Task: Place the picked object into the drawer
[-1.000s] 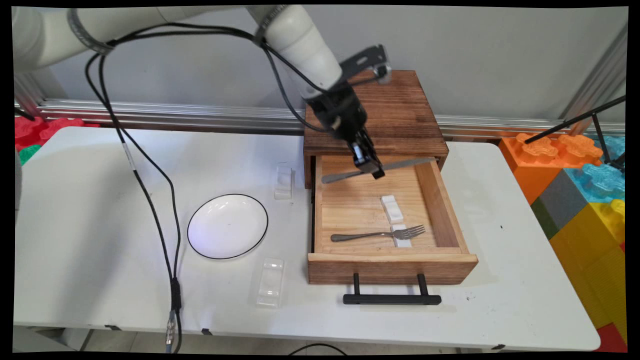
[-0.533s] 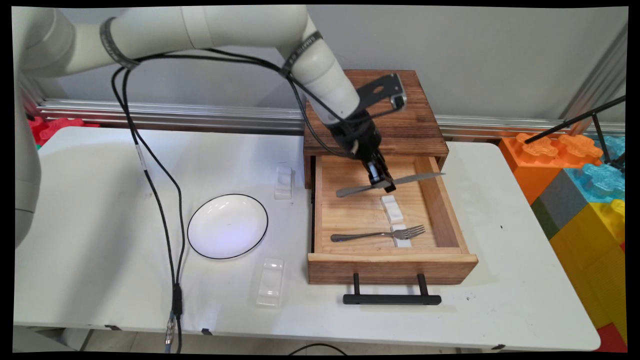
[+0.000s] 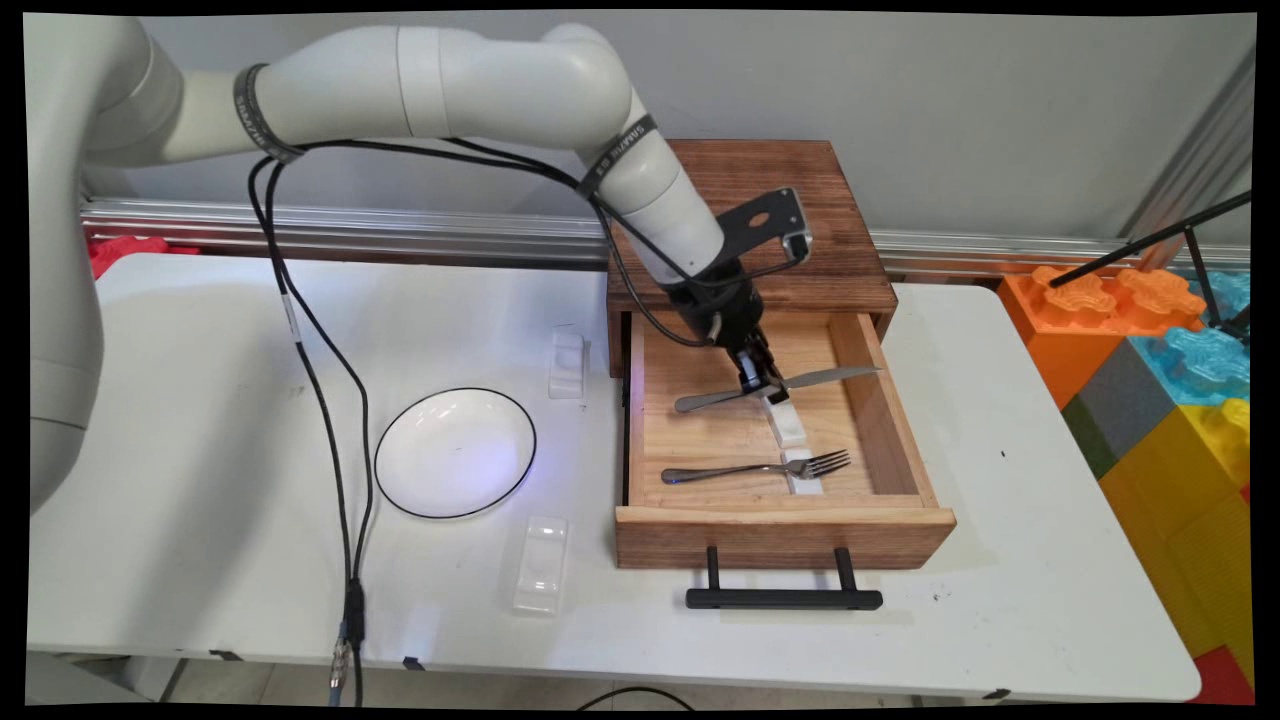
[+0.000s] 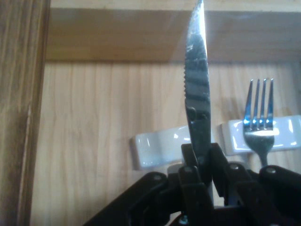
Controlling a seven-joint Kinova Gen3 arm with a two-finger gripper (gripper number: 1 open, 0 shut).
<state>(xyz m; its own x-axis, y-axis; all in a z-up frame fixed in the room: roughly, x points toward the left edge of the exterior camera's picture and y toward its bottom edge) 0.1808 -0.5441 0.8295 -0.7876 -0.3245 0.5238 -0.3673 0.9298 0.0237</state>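
**Claw pinches knife low in open drawer**

Left of the claw, the plate sits well apart on open counter. The claw grips a knife at mid-length, just above a white rest. The fork lies nearer the drawer front. The knife's tip nears the right wall.

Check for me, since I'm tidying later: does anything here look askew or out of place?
Nothing looks spilled or damaged. The gripper holds a knife above a white rest in the open drawer; the fork lies across its own rest.
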